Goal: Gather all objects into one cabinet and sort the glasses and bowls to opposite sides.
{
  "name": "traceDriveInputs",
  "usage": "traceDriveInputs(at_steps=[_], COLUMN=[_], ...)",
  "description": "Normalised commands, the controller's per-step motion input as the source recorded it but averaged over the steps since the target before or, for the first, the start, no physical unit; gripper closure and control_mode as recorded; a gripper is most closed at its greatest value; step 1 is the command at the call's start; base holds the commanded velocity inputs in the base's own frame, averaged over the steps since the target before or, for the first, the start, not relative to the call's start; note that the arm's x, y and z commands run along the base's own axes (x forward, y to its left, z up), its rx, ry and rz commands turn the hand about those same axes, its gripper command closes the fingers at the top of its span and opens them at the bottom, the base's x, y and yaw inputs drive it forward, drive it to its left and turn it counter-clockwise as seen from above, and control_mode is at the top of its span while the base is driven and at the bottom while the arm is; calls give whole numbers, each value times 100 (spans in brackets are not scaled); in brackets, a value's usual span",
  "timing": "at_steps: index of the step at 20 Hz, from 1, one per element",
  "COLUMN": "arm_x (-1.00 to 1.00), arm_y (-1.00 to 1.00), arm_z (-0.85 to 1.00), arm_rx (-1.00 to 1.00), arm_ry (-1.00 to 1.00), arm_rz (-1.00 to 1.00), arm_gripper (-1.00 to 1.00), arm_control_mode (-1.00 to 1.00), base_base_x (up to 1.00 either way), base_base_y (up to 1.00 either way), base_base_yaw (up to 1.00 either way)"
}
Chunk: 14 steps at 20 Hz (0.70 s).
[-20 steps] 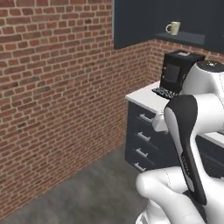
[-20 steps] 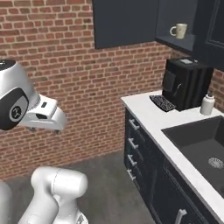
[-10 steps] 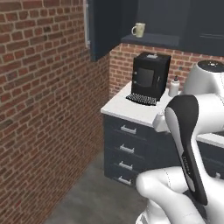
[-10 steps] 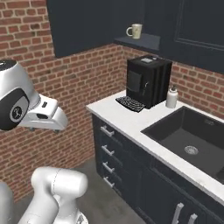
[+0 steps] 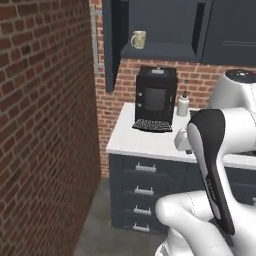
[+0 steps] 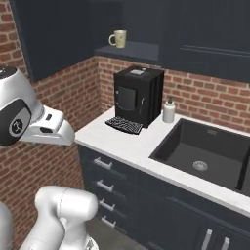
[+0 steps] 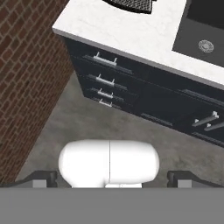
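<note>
Brick walls and dark navy cabinetry swing into place as the base rolls closer: a second ago the kitchen corner sat small in the upper right of the left base view, and now it spreads across the frame. That is the camera travelling, not the things.

Up top, the beige patterned mug with a handle (image 5: pixel 138 39) stands alone on the dark shelf of the navy wall cabinet (image 5: pixel 160 50), upper middle in the left base view and upper left of centre in the right base view (image 6: pixel 117 38). Below it sits the black boxy coffee machine (image 6: pixel 137 95) on the white countertop (image 6: pixel 146 146), a small pale soap bottle (image 6: pixel 169 110) just beside it, then the dark sink basin (image 6: pixel 205 151) to the right.

The jaws hang fully released, holding nothing, their tips low in the hand view (image 7: pixel 109 177), looking down at the grey drawer handles (image 7: pixel 105 59). My read: approach nearly done, no reach begun.
</note>
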Motion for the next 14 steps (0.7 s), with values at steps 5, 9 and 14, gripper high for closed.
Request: traceDriveInputs(at_steps=[5,9,14], arm_x=[0,0,0], arm_y=[0,0,0], arm_z=[0,0,0], arm_rx=[0,0,0], arm_ry=[0,0,0], arm_rz=[0,0,0], arm_gripper=[-100,-100,-100], arm_control_mode=[100,100,100], base_base_x=[67,52,52], base_base_y=[16,0,0], base_base_yaw=[-45,-40,-31])
